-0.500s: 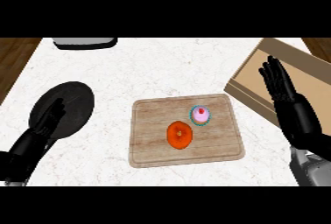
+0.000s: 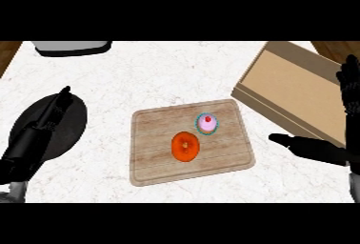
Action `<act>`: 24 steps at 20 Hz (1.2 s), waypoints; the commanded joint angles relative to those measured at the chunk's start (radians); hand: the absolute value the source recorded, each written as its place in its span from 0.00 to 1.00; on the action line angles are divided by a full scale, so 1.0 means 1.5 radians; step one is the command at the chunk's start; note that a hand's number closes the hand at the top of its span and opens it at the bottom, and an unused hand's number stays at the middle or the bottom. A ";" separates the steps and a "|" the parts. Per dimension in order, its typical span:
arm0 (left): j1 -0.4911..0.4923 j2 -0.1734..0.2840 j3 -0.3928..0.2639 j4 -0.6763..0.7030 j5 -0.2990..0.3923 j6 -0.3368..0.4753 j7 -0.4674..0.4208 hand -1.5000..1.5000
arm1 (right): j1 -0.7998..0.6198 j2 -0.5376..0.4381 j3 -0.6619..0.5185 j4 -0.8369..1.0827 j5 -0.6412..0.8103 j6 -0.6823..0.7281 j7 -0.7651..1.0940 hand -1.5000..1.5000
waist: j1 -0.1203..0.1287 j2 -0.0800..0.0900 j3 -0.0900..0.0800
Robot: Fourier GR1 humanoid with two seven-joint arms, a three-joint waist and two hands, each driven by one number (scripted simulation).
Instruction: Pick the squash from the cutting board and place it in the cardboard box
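Round orange squash (image 2: 185, 146) sits mid wooden cutting board (image 2: 151, 167), pink cupcake (image 2: 206, 124) just beside – avoid it. Right hand (image 2: 323, 150) open right of board, fingers released; approach from right, wrap squash. Tan cardboard box (image 2: 299, 93) far right. Left hand (image 2: 42, 126) open, resting over black plate (image 2: 74, 126).

A kitchen, as shown by the pale marble-patterned counter (image 2: 155, 71) filling the frame, a wooden cutting board (image 2: 151, 164) at its centre bearing an orange squash (image 2: 185, 146) and a pink cupcake (image 2: 206, 123), and a black round plate (image 2: 74, 126) at left.
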 commanded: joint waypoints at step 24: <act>-0.162 -0.071 -0.040 0.067 -0.027 -0.058 0.026 0.50 | -0.212 0.070 0.391 -0.134 0.363 0.529 0.754 0.00 | 0.081 0.015 0.001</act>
